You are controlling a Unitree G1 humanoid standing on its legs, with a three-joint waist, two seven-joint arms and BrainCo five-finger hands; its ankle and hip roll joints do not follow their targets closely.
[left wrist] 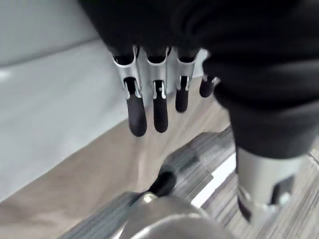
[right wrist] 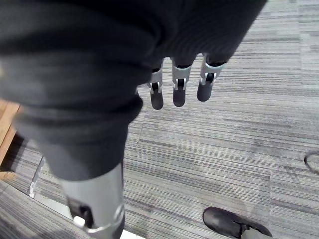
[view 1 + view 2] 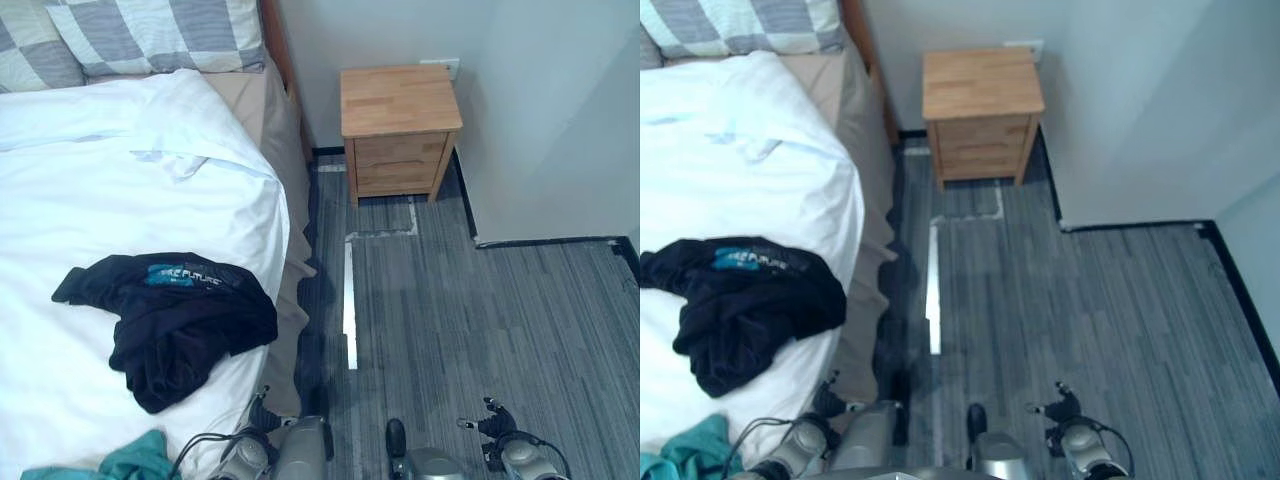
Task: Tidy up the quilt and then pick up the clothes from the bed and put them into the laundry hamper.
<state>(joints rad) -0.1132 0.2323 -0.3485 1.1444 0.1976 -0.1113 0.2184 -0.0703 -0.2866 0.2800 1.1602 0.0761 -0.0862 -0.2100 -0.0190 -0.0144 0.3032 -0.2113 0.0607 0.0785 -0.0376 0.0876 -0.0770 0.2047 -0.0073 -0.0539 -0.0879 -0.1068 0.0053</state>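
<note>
A crumpled black cotton garment (image 3: pixel 170 325) lies on the white quilt (image 3: pixel 120 200), long axis across the bed, ahead of the left hand (image 1: pixel 154 94), the nearer one, hanging relaxed and empty. The right hand (image 2: pixel 179 82) dangles slack over grey carpet (image 3: pixel 480 320).

The left hand (image 1: pixel 159 94) shows in the left wrist view in the upper middle of the frame, its silver fingers (image 1: pixel 137 107) with dark tips hanging straight and slightly spread, holding nothing. Its thumb (image 1: pixel 261 184) sits apart at the lower right, under the dark ribbed cover. The right hand (image 2: pixel 179 82) appears in the right wrist view in the upper centre, fingers (image 2: pixel 157 94) likewise straight and relaxed, empty, with the thumb (image 2: pixel 94 204) at the lower left beneath the dark cover. Both hands hang low.
</note>
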